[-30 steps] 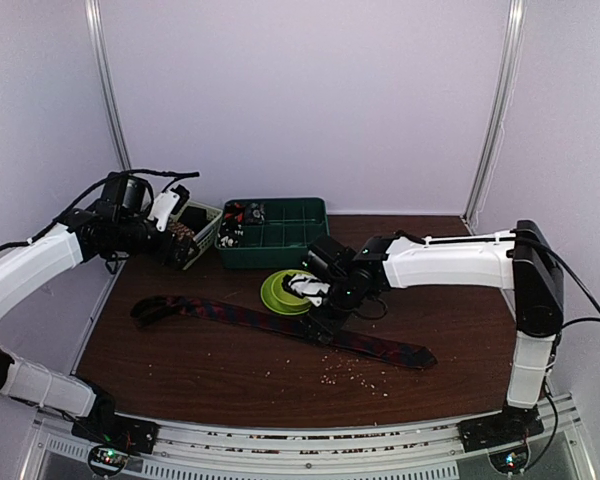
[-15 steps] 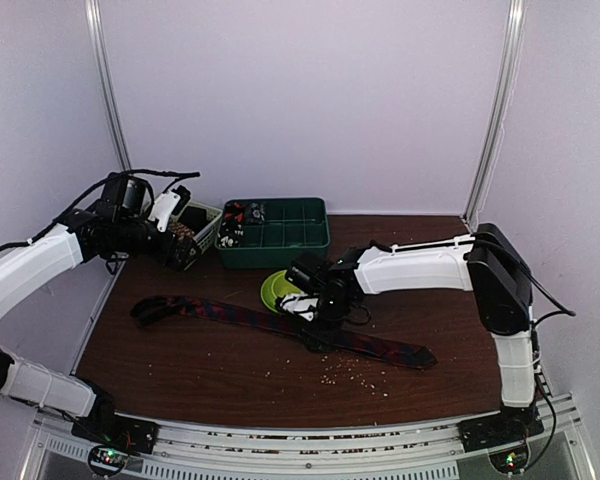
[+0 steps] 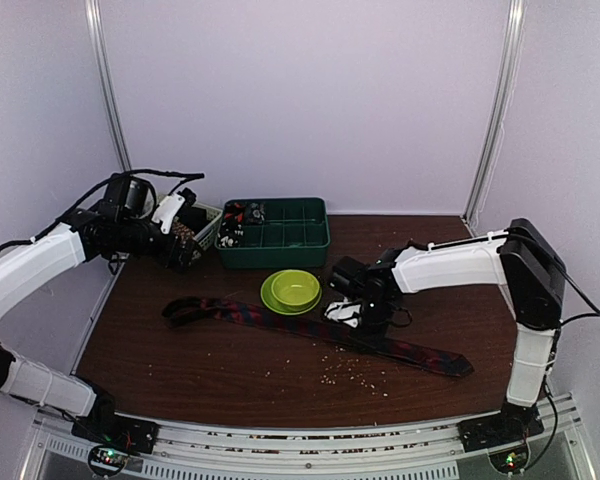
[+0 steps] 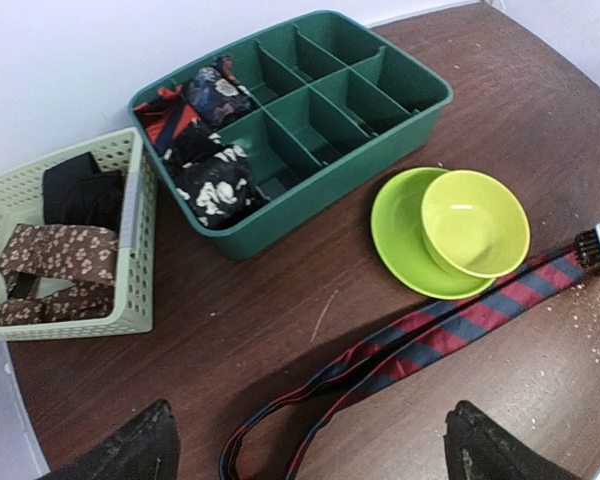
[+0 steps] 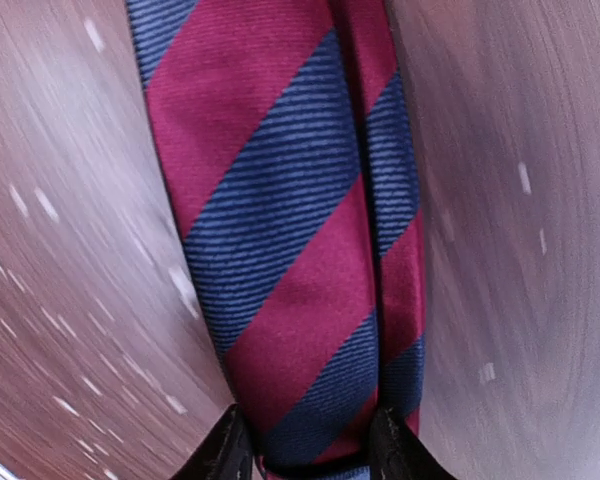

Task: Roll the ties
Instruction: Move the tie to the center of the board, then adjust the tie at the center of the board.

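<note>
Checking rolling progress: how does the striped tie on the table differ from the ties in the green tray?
The striped tie lies stretched along the table; the tray ties sit bundled in compartments. The striped tie shows red and navy diagonals; the tray ties show small prints. Both are dark fabric.

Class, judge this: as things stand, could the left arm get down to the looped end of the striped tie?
Probably yes. The left gripper hangs open, raised close to the striped tie's looped end, and nothing lies between them. The basket and bowl sit off to the sides.
</note>
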